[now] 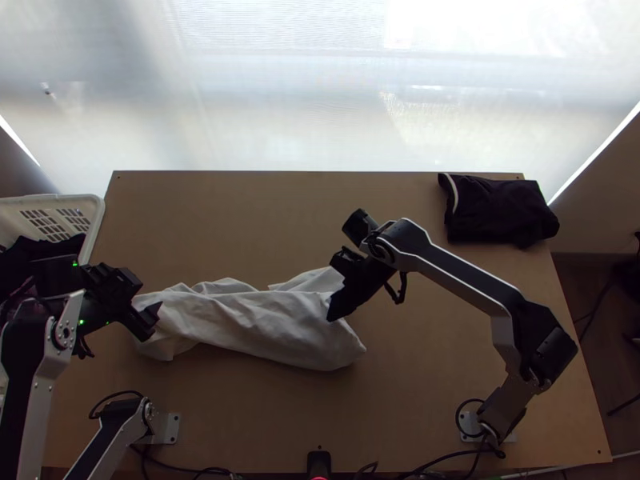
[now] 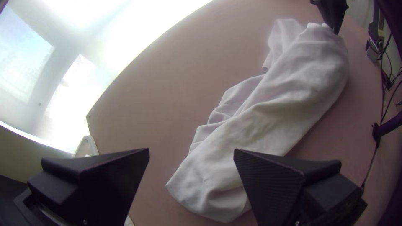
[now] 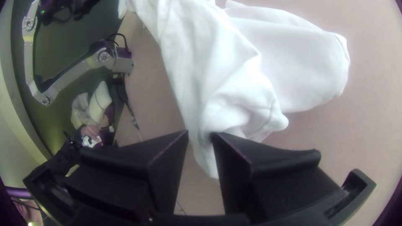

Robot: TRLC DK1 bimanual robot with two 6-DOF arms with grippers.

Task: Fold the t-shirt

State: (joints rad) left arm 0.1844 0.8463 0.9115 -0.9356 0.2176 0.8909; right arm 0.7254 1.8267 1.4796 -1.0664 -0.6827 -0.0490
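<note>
White, soft-looking fabric: the T-shirt [image 1: 248, 320] lies bunched into a long, uneven band across a smooth light wooden table [image 1: 240, 400]. The folding looks to be at an early stage, since no neat panel or squared edge has been made; sleeves and collar cannot be picked out. Spreading and straightening the cloth probably come first, then turning in the sides and doubling the length. At the T-shirt's left end is the left gripper [image 2: 191, 150], its wide, flat black fingers well apart, with nothing held between them. At the T-shirt's right end is the right gripper [image 3: 200, 133], its fingers parted by a narrow gap in which white cloth shows; whether they touch it cannot be told. The cloth is matt and thin, with long soft ridges along the band, small creases, a rounded lobe near the right gripper and a blunt, pointed corner near the left one. Beyond the T-shirt to the left, a white plastic basket [image 1: 98, 220] with slotted walls holds dark clothing. Farther back and to the right of the T-shirt, a dark garment [image 1: 496, 210] with a pale trim lies in a compact, roughly rectangular bundle.
</note>
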